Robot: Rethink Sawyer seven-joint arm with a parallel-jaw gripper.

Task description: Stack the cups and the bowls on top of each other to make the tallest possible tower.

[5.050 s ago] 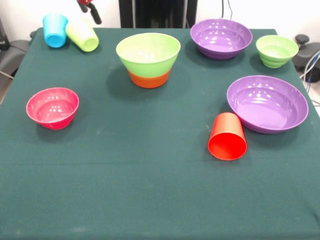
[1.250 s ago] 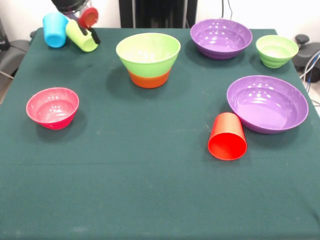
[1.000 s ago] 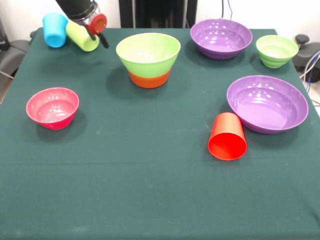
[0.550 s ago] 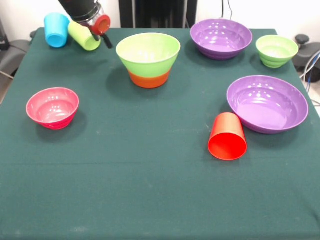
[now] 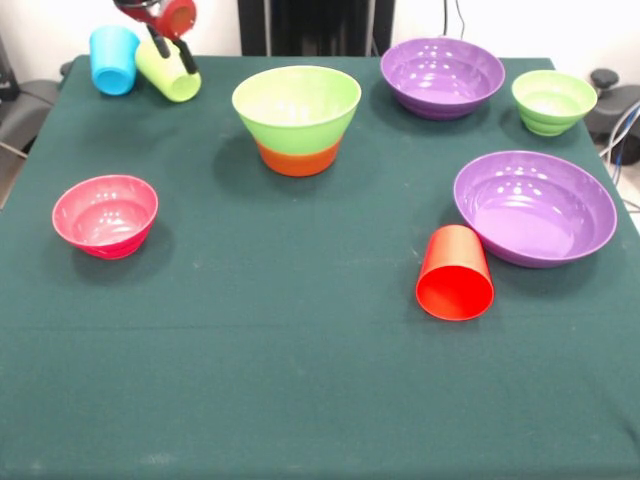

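Two cups: smooth blue cup (image 5: pixel 110 60) lying on its side far left; lime cup (image 5: pixel 170 73) leaning beside it.
Gripper (image 5: pixel 170 45): hanging over lime cup, jaw state unclear.
Tower (image 5: pixel 297 118): glossy, round, sitting mid-table.

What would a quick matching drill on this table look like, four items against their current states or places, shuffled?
Items:
1. red cup
2. lime cup
3. big lime bowl
4. pink bowl

States:
A. nested on an orange bowl
B. alone at the table's left side, upright
C. on its side beside the larger purple bowl
D. tilted at the far left corner, beside the blue cup, right under the gripper

Pairs: 1-C, 2-D, 3-A, 4-B
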